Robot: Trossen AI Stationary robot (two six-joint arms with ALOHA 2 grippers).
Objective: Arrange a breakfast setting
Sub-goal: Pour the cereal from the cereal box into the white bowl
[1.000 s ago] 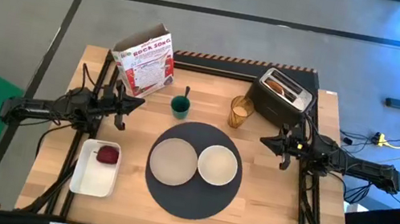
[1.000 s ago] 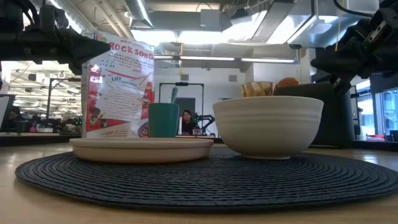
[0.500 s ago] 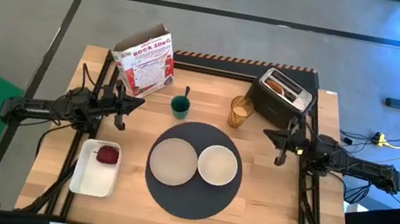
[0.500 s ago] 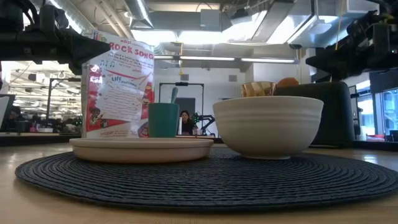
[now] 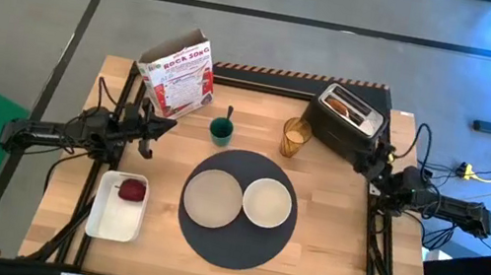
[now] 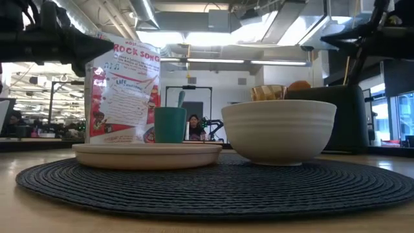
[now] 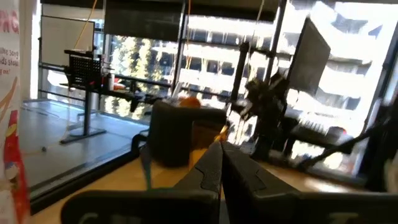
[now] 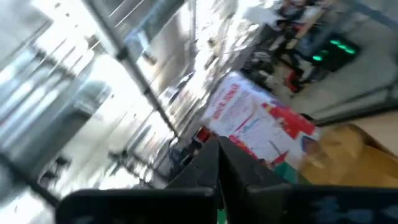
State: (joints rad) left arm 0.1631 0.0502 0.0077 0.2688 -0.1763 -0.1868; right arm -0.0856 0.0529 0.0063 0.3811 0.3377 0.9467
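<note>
Right gripper [image 5: 368, 161], fingers closed and empty, sits beside the toaster [image 5: 349, 120]. The toasted round [image 5: 339, 101] looks light and crumbly: pinch its exposed upper edge gently.

A large dark grey round mat [image 5: 232, 245] of woven cord lies flat at the middle of the table. On it a beige plate [image 5: 213, 198] sits to the left, shallow and bare, and a white bowl [image 5: 267, 202] with ribbed sides stands upright just beside it on the right. Behind the mat, a small green cup [image 5: 220, 131] stands upright with a dark stick poking out of it, and an amber glass [image 5: 295, 137] stands to its right. The red fruit [image 5: 131, 189] rests well left of the mat. The toasted round [image 5: 340, 102] sits behind the glass
</note>
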